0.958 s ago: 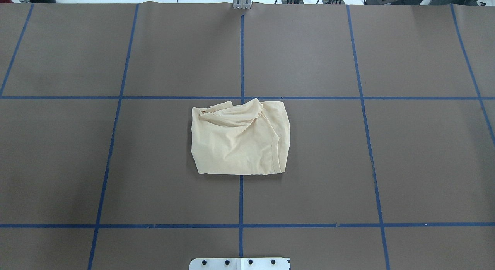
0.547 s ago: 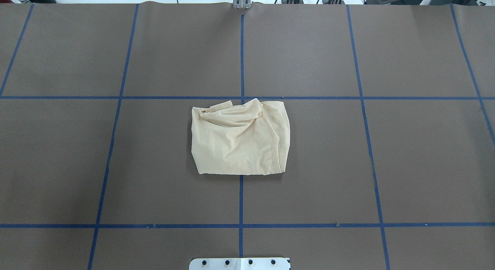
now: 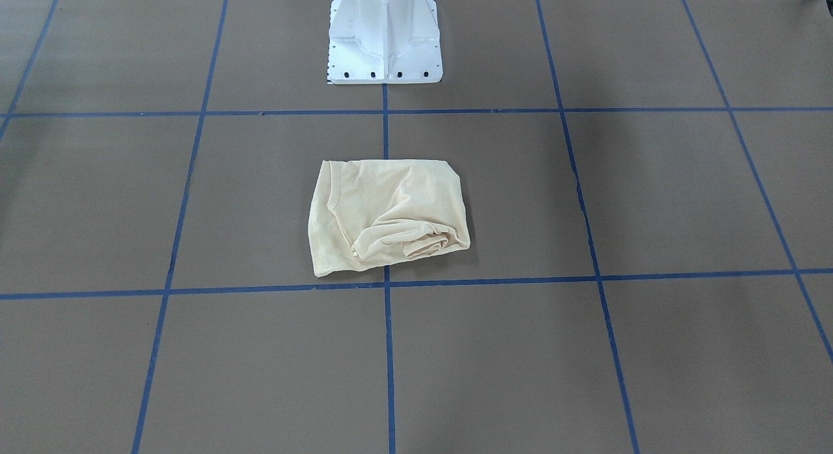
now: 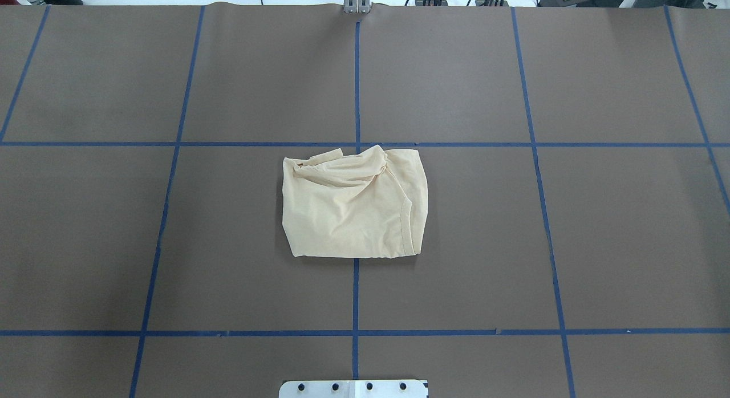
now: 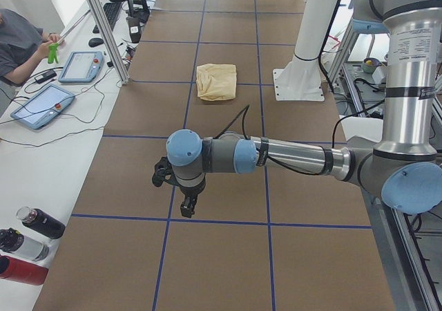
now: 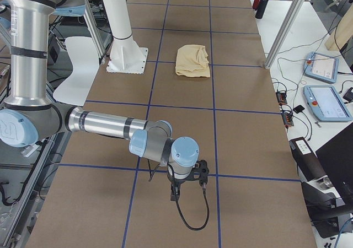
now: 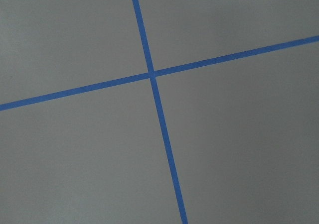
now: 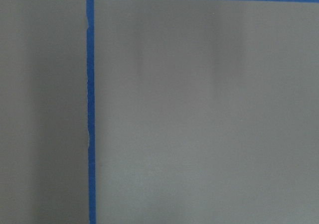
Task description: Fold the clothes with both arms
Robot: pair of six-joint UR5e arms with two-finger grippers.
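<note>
Near the middle of the brown surface [image 4: 456, 244], straight out from the white pedestal base [image 3: 384, 44]: the cream-yellow shirt [image 4: 353, 207], folded into a rough rectangle and lying flat. Long axis across the surface, from the robot's left to its right; short side running away from the base. Straddling the blue tape line [image 4: 355, 295] that leads out from the base, with the far edge just beside the cross line. Bunched, rolled folds along the far edge, away from the robot; smoother cloth along the near edge. Curved ribbed seam at the end toward the robot's right.

Left arm [image 5: 290, 157] stretched well above the surface toward the robot's left end, well apart from the shirt. Left gripper [image 5: 185, 204] pointing down, well above the surface near a tape line. Wide open and holding nothing.

Right arm [image 6: 110, 125] likewise well above the surface, out toward the robot's right end, well apart from the shirt. Right gripper [image 6: 176, 192] pointing down near a tape crossing; also wide open and holding nothing. In both wrist views, only brown surface and blue tape.
</note>
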